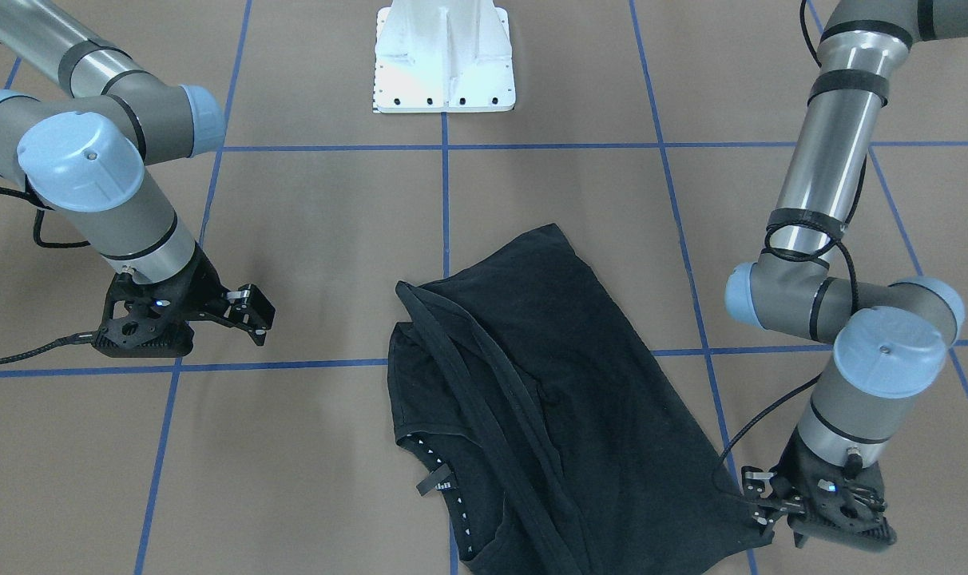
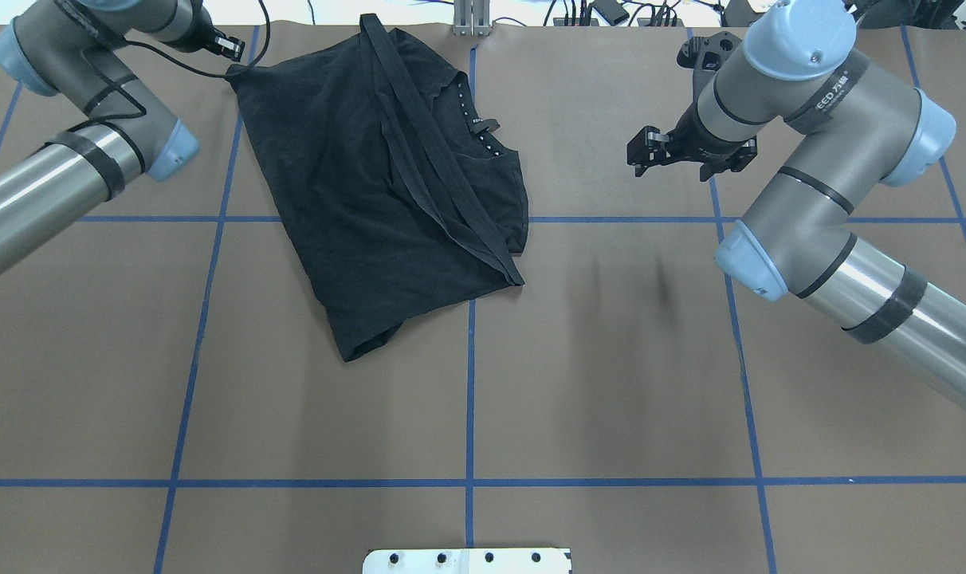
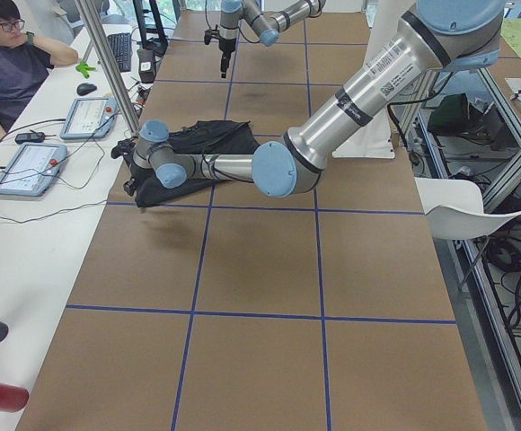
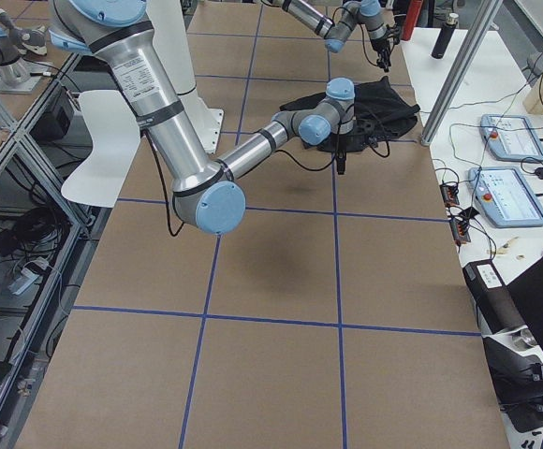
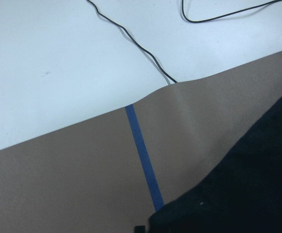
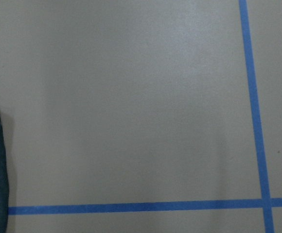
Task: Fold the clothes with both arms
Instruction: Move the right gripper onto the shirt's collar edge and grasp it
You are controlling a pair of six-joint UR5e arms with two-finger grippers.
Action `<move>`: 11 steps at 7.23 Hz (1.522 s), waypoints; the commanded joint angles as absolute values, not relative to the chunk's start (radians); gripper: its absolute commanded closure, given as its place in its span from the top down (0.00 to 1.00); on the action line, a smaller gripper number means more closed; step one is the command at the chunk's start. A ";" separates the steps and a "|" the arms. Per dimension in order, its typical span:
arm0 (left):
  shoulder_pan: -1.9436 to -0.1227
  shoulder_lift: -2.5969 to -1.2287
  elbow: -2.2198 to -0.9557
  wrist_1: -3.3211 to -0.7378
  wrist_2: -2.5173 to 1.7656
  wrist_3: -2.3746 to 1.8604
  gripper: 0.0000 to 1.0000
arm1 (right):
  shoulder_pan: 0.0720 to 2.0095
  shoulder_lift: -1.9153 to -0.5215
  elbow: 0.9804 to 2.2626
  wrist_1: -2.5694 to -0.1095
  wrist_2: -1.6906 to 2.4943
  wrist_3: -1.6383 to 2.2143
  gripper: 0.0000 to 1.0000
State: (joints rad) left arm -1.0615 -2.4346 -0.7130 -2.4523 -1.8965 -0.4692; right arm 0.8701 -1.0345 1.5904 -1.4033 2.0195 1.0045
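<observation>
The black T-shirt (image 1: 548, 359) lies crumpled and partly folded on the brown table, with its collar and small white triangles (image 1: 444, 471) showing. It also shows in the overhead view (image 2: 371, 183). My left gripper (image 1: 763, 507) is low at the shirt's far corner, opening to let go of the cloth, which is drawn out to a point. In the overhead view it (image 2: 229, 49) sits at the table's far edge. The left wrist view shows black cloth (image 5: 257, 184) at the lower right. My right gripper (image 1: 254, 315) is open and empty, apart from the shirt, on its collar side (image 2: 658, 153).
The white bolted pedestal base (image 1: 444, 72) stands at the robot's side of the table. Blue tape lines (image 2: 469, 383) cross the brown surface. A white bench with cables (image 5: 82, 58) borders the far edge. An operator (image 3: 9, 63) sits there with tablets.
</observation>
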 commanded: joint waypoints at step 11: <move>-1.089 -2.215 -0.977 -2.465 -2.092 -0.571 1.00 | 0.591 -0.761 1.253 -1.219 1.770 1.617 0.97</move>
State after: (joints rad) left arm -1.0898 -2.2171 -0.9761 -2.4643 -2.0923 -0.5690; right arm 0.6114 -0.7604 1.2574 -1.2178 1.7816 1.6042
